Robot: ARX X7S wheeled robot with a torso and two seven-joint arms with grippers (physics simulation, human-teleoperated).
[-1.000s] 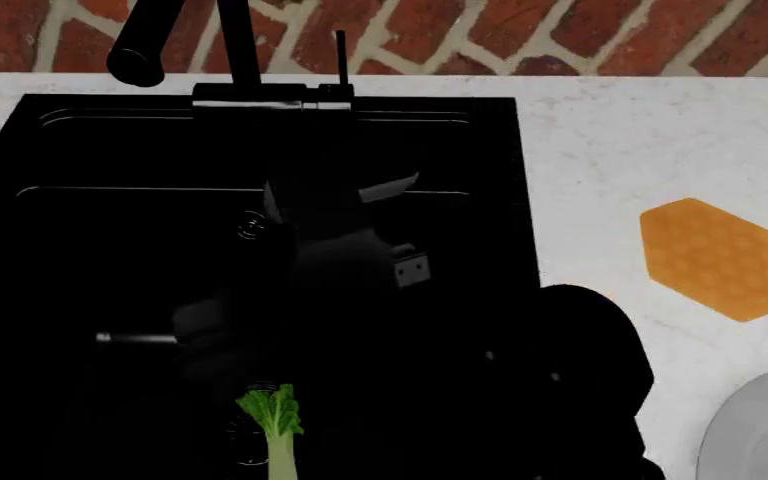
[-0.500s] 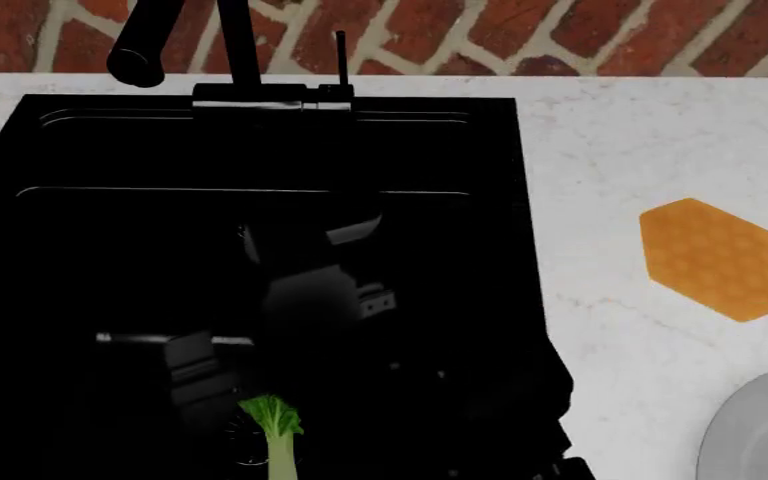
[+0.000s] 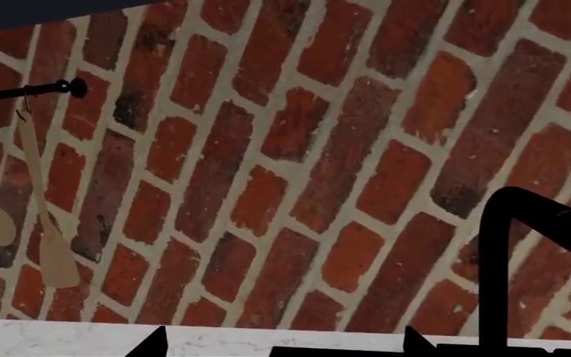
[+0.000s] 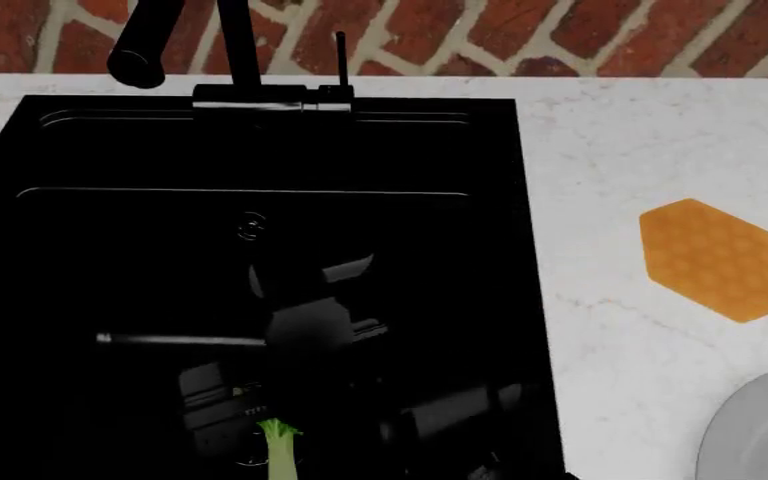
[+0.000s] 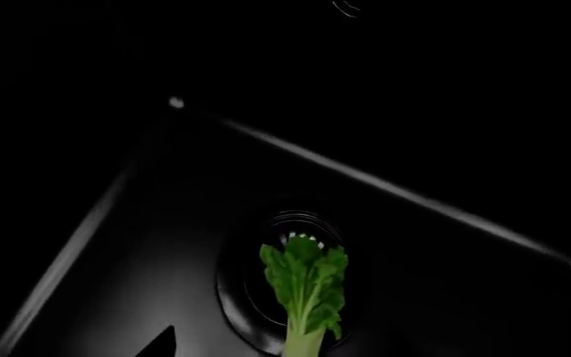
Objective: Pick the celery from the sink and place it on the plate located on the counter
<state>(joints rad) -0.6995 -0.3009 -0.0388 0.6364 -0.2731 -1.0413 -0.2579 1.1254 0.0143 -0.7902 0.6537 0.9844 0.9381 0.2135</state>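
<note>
Early stage: celery [image 4: 277,448] is in the sink [image 4: 491,240], near edge, leafy top lying over the round drain [image 5: 265,312], stalk running out of frame toward the robot. Not lifted, nothing placed.
Right gripper [image 4: 307,300] sits low in the basin just behind the celery, black on black; can't tell if jaws are apart or together, no grip visible.
Left gripper not seen; its camera shows mostly brick wall [image 3: 296,149].
Plate [image 4: 764,430] on the surface [image 4: 624,140], well right of sink, looks bare.
Orange pad [image 4: 715,258] beyond it, also bare.
Left: grasp, lift, carry right, set down.
</note>
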